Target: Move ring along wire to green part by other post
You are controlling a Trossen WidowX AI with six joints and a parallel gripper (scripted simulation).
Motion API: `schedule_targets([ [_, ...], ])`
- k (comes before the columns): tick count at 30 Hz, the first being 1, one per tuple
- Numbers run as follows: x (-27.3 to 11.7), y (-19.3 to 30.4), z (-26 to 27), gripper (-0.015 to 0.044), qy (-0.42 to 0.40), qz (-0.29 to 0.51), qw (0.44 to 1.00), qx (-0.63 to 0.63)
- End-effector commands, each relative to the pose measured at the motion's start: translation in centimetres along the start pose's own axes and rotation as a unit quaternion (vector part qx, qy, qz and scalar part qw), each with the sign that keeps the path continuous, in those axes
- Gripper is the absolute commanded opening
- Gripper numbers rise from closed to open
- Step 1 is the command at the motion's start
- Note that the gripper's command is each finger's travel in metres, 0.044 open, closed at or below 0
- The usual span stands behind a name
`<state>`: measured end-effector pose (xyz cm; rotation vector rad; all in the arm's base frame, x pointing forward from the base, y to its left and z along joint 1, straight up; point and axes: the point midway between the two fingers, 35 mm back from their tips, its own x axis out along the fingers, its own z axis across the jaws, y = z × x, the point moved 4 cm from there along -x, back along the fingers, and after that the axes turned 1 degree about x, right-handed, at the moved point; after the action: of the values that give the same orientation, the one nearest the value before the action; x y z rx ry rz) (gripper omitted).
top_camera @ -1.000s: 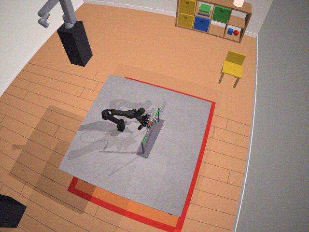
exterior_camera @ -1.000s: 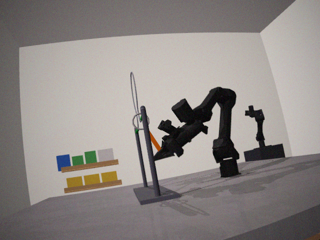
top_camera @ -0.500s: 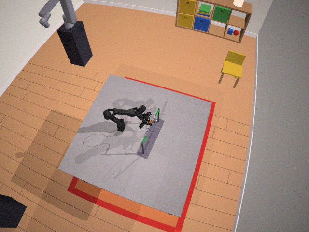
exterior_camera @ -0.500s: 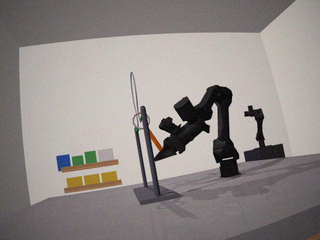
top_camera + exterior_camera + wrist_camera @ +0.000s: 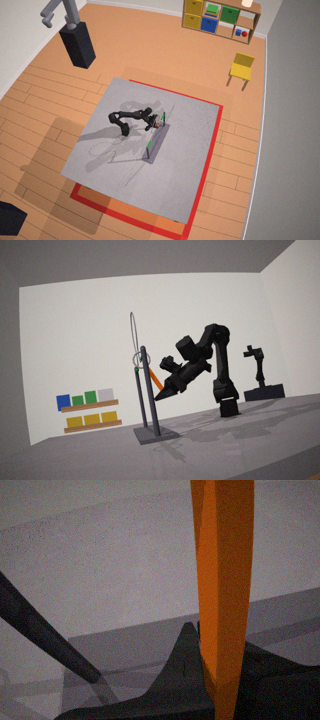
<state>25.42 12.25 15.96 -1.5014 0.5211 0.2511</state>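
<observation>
My gripper (image 5: 155, 125) (image 5: 160, 394) (image 5: 195, 628) is shut on the orange handle (image 5: 157, 124) (image 5: 155, 377) (image 5: 225, 555), which slants up from the fingers to the ring. The pale ring (image 5: 133, 359) is upright near the top of the nearer post (image 5: 148, 384) in the exterior view. One green part (image 5: 162, 116) (image 5: 141, 358) shows through the ring there; I cannot tell exactly where the wire passes or whether it touches. The other green part (image 5: 149, 144) (image 5: 136, 371) is by the farther post (image 5: 148, 153) (image 5: 140, 397). The thin grey wire (image 5: 132, 323) loops high between them.
The posts stand on a grey base plate (image 5: 156, 144) (image 5: 155, 438) (image 5: 125, 652). A dark post (image 5: 45, 635) crosses the left of the wrist view. Shelves (image 5: 224, 31) (image 5: 90, 405), a yellow chair (image 5: 240, 71) and another arm on a black pedestal (image 5: 266, 392) are away in the room.
</observation>
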Motion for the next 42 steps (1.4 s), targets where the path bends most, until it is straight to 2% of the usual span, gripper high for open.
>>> schedule_targets([
  [1, 0.1, 0.1, 0.6, -0.0150, 0.003, 0.001, 1.000, 0.001],
  [42, 0.1, 0.9, 3.9, -0.0150, 0.005, -0.004, 1.000, 0.002],
])
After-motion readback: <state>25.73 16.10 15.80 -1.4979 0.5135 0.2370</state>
